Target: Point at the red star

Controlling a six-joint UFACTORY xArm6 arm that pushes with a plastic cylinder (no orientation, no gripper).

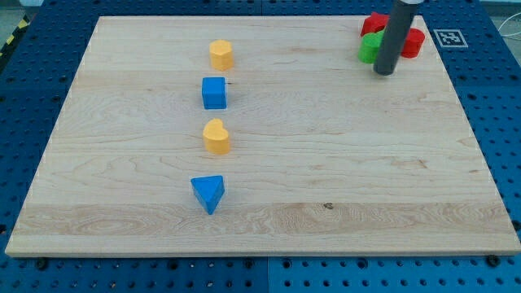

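Dark and straight, our rod comes down from the view's top edge, and my tip (384, 72) rests on the wood near the board's top right corner; we carry no jaws, so nothing is clasped or let go. Just to the view's left of the rod sits a green block (370, 48), partly covered by it, its shape unclear. Behind it a red block (375, 24) shows above the green one, and another red block (413, 42) peeks out on the rod's right side. Which of these two is the red star we cannot tell, since the rod hides part of both; either way it lies in that cluster, just above my tip and close to the board's top and right edges.

Well apart, in the left half, four blocks run in a loose column from top to bottom: a yellow block (221, 54), a blue cube (214, 93), a yellow heart (216, 136) and a blue triangle (208, 194). Between this column and our tip the wood lies open, as does the whole lower right.

The wooden board (342, 179) is pale, with a small dark knot low in the middle. It rests on a blue perforated table (505, 98), and a black-and-white marker tag (448, 37) lies just off the top right corner.
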